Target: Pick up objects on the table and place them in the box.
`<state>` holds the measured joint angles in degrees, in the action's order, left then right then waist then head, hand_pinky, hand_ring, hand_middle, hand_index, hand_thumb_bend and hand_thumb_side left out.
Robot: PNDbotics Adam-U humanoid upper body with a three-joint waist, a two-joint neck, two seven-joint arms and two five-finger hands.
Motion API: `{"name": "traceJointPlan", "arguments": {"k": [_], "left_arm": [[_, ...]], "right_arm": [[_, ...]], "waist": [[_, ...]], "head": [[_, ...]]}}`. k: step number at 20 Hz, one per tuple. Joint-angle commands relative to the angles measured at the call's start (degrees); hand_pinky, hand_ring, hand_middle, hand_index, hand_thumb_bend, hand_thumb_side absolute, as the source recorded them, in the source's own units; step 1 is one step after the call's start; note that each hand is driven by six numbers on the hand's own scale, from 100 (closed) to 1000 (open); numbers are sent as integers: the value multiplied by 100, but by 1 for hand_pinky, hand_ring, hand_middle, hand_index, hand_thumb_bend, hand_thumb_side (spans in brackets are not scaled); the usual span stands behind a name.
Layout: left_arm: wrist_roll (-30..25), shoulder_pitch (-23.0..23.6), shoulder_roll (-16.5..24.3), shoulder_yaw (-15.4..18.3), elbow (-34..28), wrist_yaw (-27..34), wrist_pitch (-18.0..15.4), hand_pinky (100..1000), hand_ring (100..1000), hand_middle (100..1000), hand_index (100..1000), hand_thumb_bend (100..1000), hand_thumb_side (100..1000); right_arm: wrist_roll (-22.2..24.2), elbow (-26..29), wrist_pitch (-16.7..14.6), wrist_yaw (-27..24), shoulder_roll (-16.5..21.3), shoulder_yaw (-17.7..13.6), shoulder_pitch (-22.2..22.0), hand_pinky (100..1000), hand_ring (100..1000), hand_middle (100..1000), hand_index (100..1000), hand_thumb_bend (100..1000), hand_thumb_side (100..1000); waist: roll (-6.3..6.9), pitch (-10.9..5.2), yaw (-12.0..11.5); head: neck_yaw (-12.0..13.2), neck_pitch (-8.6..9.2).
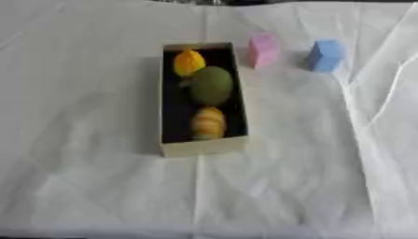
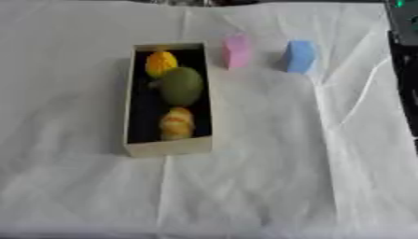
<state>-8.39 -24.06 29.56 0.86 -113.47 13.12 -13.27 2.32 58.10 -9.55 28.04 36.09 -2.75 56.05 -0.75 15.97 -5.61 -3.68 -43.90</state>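
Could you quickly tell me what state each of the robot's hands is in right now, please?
Left hand: not in view in either eye view, so its state cannot be told.
Right hand: not in view either, so its state cannot be told.

You cannot make out what the three things in the box [image 1: 204,147] are. At the far end lies a blurred orange-yellow lump [image 1: 189,62], in the middle a dull green rounded shape [image 1: 212,85], at the near end a tan and orange striped thing [image 1: 208,123]. The dark floor of the box hides their undersides. The pink block [image 1: 263,50] and the blue block [image 1: 326,55], upper right of the frame, are soft-edged, so you cannot read their faces. In the right eye view, a dark object [image 2: 404,56] is cut off by the right edge, and dark shapes along the top edge stay unreadable. The worktop [image 1: 98,186] runs past the left edge.
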Motion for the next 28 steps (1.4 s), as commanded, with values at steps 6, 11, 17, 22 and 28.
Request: {"name": "traceJointPlan", "arguments": {"k": [6,11,17,22,28], "left_arm": [[-8,-3,50,75,-112,13,7,861,843,849,927,100,672],[-89,1,53,107,-112,15,32,861,843,849,926,100,672],[-140,2,52,104,-112,1,46,862,843,849,922,100,672],[-189,-9,34,83,-112,-5,74,863,843,850,919,100,672],[-228,-37,15,64,-112,7,85,862,843,849,916,100,672]], "right_arm": [[836,-466,-622,516,535,194,230,817,874,777,913,100,202],[1367,-650,-846,848,637,264,219,836,901,814,924,100,208],[2029,-752,-1044,1283,693,338,224,852,924,853,939,100,240],[2490,-735,-1216,1573,725,431,216,865,939,875,967,100,276],[2854,-715,-1331,1722,727,500,208,875,948,883,991,100,294]], "waist": [[-103,-122,34],[-128,-144,36],[-144,-163,44],[-157,-159,51],[-152,-147,50]], "head": [[77,-22],[97,-22],[120,-22],[118,-22],[49,-22]]}}
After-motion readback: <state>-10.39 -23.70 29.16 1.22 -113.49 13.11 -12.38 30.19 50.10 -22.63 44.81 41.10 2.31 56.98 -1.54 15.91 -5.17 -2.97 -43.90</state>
